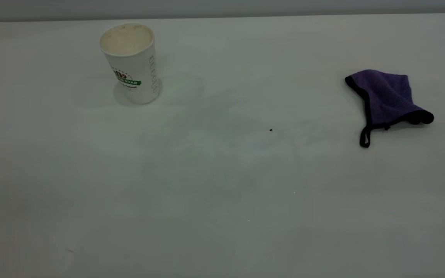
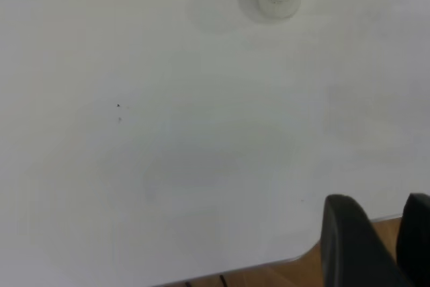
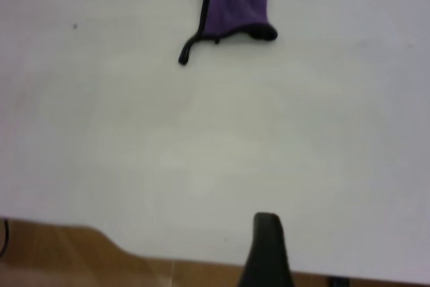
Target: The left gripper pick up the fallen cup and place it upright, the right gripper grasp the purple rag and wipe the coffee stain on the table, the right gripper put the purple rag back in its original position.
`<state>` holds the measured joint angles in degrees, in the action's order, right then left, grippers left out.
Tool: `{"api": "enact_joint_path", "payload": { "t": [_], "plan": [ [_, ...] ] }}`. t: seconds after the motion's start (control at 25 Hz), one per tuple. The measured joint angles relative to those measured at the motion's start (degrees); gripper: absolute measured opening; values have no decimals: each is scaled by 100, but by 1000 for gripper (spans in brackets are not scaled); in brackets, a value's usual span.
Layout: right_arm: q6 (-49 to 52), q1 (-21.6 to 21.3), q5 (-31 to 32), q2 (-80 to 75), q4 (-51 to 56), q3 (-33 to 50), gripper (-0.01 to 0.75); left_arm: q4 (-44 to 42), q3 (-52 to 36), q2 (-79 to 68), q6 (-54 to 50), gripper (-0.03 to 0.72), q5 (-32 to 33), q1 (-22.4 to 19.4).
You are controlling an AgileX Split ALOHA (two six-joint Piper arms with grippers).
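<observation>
We judge the task finished — the cup stands upright far left on the table, the purple rag lies crumpled far right, no coffee stain visible. Left gripper parted, empty; right gripper — wide open. Next: stay parked.

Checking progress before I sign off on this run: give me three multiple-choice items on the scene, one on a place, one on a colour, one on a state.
1. Where does the purple rag lie in the exterior view?
A. beside the cup
B. far right of the table
C. inside the cup

2. What colour is the rag's edging?
A. black
B. white
C. green

3. How is the cup placed?
A. on its side
B. upside down
C. upright, mouth up

Answers: B, the rag sits well apart from the cup, at right. A, a black border and loop show. C, its cream inside faces up.
</observation>
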<state>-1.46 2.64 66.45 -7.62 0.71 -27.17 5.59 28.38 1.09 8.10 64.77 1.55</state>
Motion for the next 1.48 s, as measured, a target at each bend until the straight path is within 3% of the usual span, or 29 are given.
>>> {"api": "enact_joint_path", "payload": {
  "t": [0.56,1.48],
  "plan": [
    [0,-188,-89,854,19,36,588,0,0,0,0,240,0,0],
    [0,-192,-89,854,19,36,584,0,0,0,0,240,0,0]
  ]
}}
